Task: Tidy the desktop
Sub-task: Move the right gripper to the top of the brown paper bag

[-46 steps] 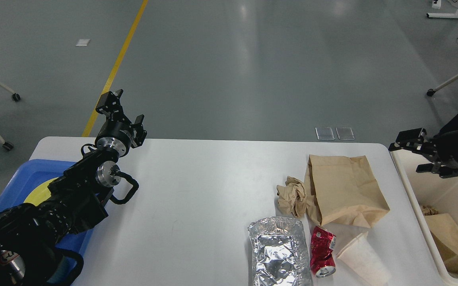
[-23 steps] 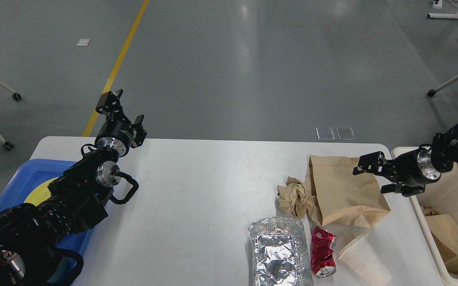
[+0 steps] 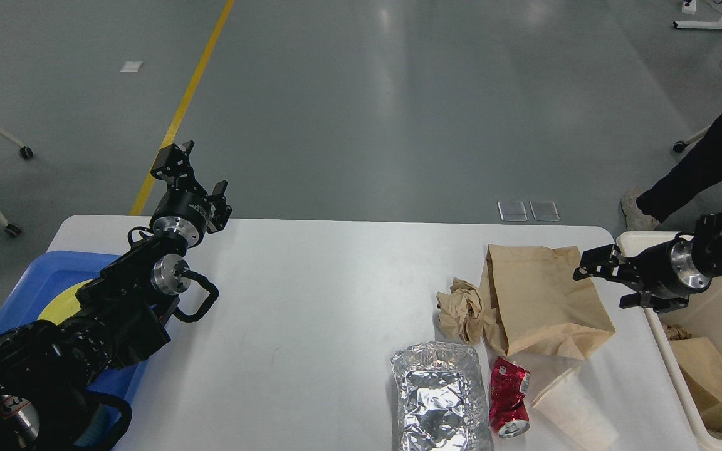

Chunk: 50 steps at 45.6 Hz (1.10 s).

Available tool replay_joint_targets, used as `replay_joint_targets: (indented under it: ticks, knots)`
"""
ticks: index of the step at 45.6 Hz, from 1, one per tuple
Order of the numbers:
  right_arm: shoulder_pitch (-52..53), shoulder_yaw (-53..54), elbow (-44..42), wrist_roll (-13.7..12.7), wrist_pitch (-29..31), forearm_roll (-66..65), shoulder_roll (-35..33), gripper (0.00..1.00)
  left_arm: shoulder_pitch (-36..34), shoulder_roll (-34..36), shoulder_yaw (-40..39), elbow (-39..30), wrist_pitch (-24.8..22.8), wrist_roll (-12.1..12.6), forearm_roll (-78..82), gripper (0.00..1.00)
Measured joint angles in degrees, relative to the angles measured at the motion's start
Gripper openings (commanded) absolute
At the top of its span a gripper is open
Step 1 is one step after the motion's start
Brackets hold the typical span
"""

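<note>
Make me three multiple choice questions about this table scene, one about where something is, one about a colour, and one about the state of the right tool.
1. Where does the crushed can lie?
A. Inside the blue tray
B. Between the foil container and the white paper cup
C. On top of the brown paper bag

2. What colour is the crushed can?
A. Red
B. Green
C. Yellow

3. What is the state of the right tool?
A. Shut on the paper cup
B. Shut on the crumpled paper
C. Open and holding nothing

Answers:
1. B: the can sits on the desktop with the foil container on one side and the white paper cup on the other.
2. A: its dented body is red with a silver end.
3. C: its fingers are spread by the edge of the brown paper bag, with nothing between them.
</note>
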Motion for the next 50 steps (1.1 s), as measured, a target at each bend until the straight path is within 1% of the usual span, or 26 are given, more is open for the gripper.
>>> replay_joint_targets:
  ticks: [10, 23, 41, 50]
  knots:
    - [-0.12, -0.11, -0.22, -0.02, -0.09, -0.19, -2.34, 1.0, 0.0, 0.0, 0.01, 0.0, 0.0, -0.02, 0.0, 0.96]
    - [-4.38, 0.83, -1.11, 0.03, -0.28, 0.01, -1.7, 1.0, 0.0, 0.0, 0.0, -0.01, 0.0, -0.02, 0.0, 0.96]
    - [-5.22, 2.89, -1.41, 0.05, -0.4, 0.29, -0.5, 1.0, 0.0, 0.01, 0.01, -0.01, 0.0, -0.01, 0.0, 0.96]
    - [-5.94, 3.7, -1.82, 0.05, -4.42, 0.3, 0.89, 1.0, 0.0, 0.03, -0.01, -0.01, 0.0, 0.01, 0.0, 0.96]
